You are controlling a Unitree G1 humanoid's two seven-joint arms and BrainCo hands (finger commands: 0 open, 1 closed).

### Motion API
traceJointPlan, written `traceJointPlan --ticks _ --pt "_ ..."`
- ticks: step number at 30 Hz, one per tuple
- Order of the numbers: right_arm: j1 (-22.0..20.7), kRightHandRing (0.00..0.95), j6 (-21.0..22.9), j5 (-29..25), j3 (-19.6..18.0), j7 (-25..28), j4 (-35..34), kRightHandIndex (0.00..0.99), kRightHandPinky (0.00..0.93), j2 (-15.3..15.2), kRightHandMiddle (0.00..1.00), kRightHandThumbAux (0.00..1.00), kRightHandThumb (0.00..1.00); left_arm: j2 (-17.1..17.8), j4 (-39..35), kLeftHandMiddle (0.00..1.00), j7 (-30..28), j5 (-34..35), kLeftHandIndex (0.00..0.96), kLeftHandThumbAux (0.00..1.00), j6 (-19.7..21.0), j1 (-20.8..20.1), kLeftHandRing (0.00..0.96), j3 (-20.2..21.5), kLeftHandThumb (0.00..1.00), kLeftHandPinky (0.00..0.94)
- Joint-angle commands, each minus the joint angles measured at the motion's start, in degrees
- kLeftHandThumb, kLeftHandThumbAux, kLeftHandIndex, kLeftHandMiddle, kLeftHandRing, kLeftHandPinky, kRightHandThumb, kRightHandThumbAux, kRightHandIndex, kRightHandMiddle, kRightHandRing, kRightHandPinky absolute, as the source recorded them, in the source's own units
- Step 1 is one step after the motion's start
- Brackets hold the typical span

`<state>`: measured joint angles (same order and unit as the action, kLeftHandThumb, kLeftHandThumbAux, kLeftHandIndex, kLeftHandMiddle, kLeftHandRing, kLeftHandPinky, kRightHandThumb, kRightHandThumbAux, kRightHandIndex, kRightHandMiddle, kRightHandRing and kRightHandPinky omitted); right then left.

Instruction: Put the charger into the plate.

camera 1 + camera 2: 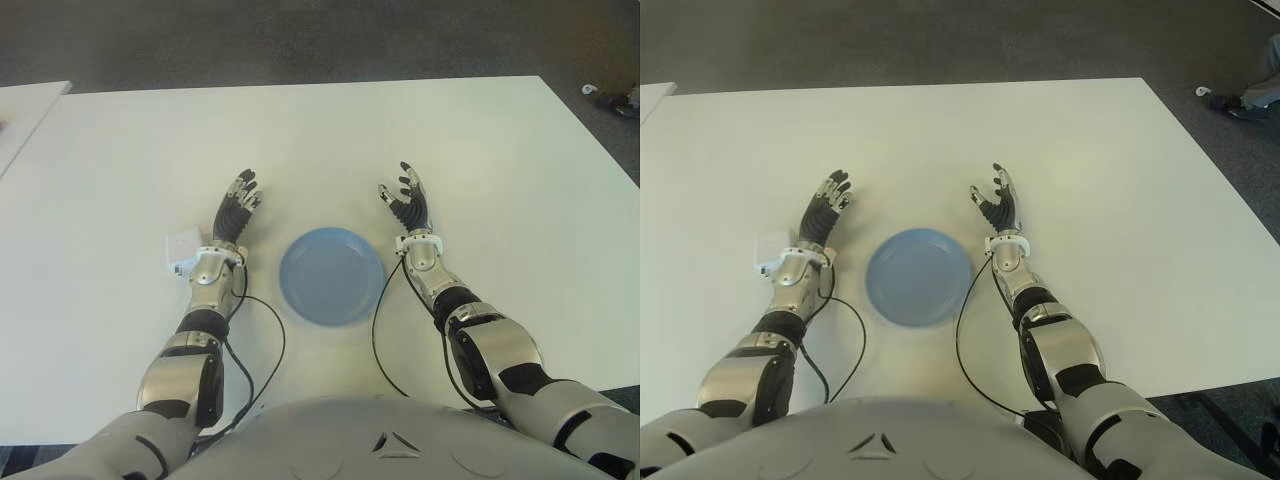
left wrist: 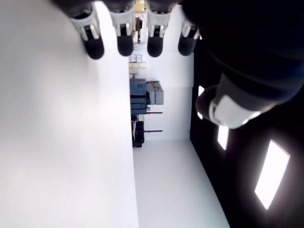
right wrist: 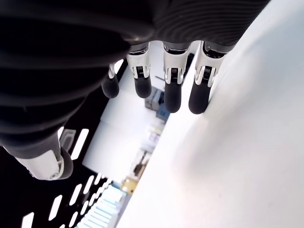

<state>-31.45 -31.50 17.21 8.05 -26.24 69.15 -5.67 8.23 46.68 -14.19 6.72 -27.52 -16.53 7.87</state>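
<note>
Lying on the white worktop (image 1: 330,140), untouched: the charger (image 1: 181,249), a small white block showing just beside the left wrist on its outer side, partly hidden behind it. Sitting between the two forearms, empty and waiting: the blue plate (image 1: 331,276), close enough to the charger for a short carry. Reaching forward with fingers stretched out and holding nothing: the left robot hand (image 1: 236,207), already ahead of the charger, so probably needing to draw back and swing outward before any grasp. Mirroring it on the plate's far side, fingers likewise spread and gripping nothing: the right robot hand (image 1: 408,202), seemingly idle, since the charger is sitting on the other side. Trailing from both wrists across the worktop toward the body: thin black cables (image 1: 262,340). Spreading bare and matte, offering little to snag on. Showing beyond the worktop's far edge: dark carpeted floor (image 1: 300,40), and at the right edge of the right eye view, someone's shoe (image 1: 1237,104).
</note>
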Motion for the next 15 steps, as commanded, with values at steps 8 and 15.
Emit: traceJointPlan --ticks 8,15 --pt "4.5 0.12 4.9 1.8 1.5 0.8 4.3 0.0 0.191 1.8 0.064 0.498 0.143 0.8 -35.2 0.108 1.5 -0.1 0.003 0.69 27.6 9.3 0.14 -3.6 0.182 0.223" --pt "4.3 0.117 5.5 1.7 1.5 0.9 4.4 0.0 0.191 2.0 0.063 0.521 0.153 2.5 -42.6 0.141 1.0 -1.0 0.009 0.668 32.8 9.7 0.178 -3.1 0.119 0.244"
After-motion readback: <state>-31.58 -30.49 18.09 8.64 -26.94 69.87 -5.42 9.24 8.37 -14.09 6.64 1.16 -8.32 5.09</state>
